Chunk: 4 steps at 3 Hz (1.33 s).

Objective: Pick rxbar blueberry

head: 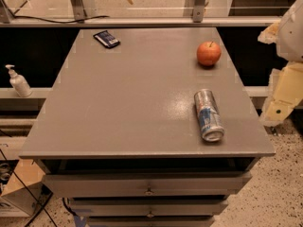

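Observation:
The rxbar blueberry (106,39) is a small flat dark navy bar with white lettering. It lies at the far left corner of the grey table top (137,93). My arm and gripper (283,96) show as white and cream parts at the right edge of the view. They hang beside the table's right side, off the top and far from the bar, and touch nothing on the table.
A silver-blue drink can (208,115) lies on its side near the front right. A red-orange apple (209,53) sits at the far right. A white pump bottle (18,82) stands on a ledge to the left. Drawers (149,186) are below the top, and a rail runs behind the table.

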### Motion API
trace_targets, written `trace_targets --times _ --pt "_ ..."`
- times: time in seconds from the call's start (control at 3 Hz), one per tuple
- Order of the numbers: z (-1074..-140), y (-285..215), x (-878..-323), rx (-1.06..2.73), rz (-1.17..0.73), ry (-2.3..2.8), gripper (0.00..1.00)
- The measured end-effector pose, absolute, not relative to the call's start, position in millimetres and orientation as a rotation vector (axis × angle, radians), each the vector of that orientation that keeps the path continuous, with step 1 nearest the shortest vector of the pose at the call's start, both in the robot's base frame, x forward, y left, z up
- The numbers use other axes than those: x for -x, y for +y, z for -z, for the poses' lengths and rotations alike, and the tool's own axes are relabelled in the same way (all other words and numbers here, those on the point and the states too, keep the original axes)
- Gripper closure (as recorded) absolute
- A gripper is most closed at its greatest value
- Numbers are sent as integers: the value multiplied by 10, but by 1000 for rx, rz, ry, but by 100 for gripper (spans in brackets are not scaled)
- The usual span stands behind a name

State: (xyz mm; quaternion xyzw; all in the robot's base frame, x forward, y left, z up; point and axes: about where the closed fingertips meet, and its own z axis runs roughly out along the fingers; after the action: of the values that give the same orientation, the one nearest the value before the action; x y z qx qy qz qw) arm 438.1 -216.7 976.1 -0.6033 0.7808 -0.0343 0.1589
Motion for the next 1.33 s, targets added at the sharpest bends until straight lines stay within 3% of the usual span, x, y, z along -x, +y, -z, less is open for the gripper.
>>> trace_targets --times 0.67,1.33 --pt "-9830 -2139 -4472 1687 22 2164 0" --pt "-10209 -1552 -5155 1630 -288 1800 0"
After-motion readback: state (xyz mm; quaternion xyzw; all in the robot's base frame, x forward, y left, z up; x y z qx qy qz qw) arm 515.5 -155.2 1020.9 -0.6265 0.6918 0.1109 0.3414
